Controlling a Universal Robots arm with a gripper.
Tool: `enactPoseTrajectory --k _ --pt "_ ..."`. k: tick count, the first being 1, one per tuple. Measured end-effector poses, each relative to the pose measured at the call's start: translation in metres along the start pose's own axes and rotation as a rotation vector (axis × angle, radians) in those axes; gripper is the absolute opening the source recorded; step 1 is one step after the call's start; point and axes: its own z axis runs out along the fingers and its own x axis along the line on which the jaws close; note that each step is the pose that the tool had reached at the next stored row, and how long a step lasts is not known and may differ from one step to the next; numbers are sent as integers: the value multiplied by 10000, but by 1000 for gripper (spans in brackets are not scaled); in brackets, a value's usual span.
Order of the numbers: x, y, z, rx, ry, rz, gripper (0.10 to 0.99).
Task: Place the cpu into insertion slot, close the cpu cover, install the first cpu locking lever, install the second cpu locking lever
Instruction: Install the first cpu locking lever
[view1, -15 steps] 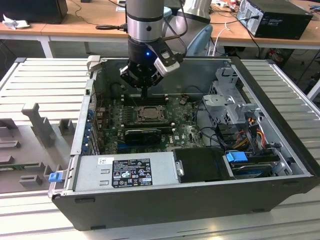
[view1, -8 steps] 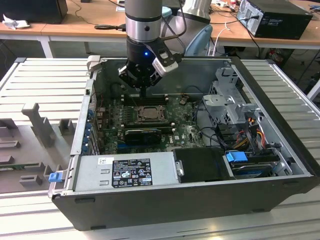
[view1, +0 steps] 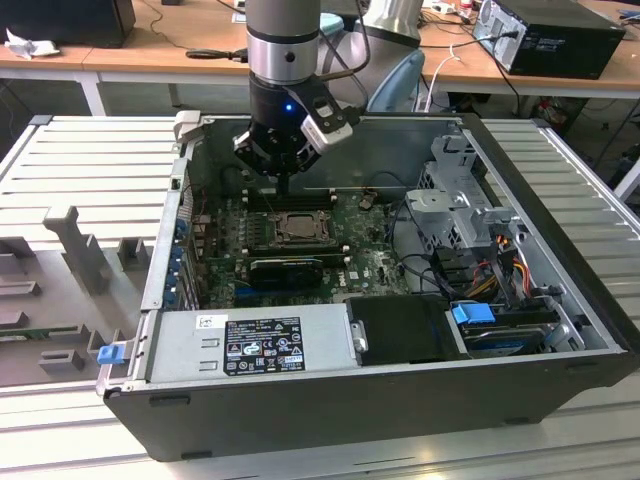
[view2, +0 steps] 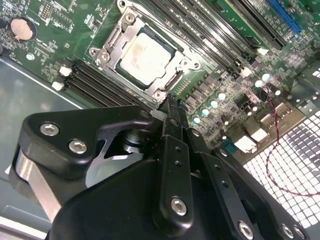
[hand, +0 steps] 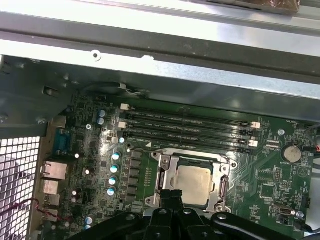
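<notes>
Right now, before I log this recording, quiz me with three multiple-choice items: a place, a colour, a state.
1. Where is the cpu? A seated in the insertion slot; B lying beside it; C held in mid-air.
2. Its top is: A blue; B pale silver-grey; C gold.
3. The cpu cover is: A standing upright; B taken off; C lying flat around the chip.
Answers: A, the socket frame surrounds it; B, seen in both wrist views; C, its plate sits level with the socket.
</notes>
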Motion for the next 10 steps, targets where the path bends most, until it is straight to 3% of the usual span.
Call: enactPoseTrajectory --k 10 --pt "126 16 1 1 1 0 106"
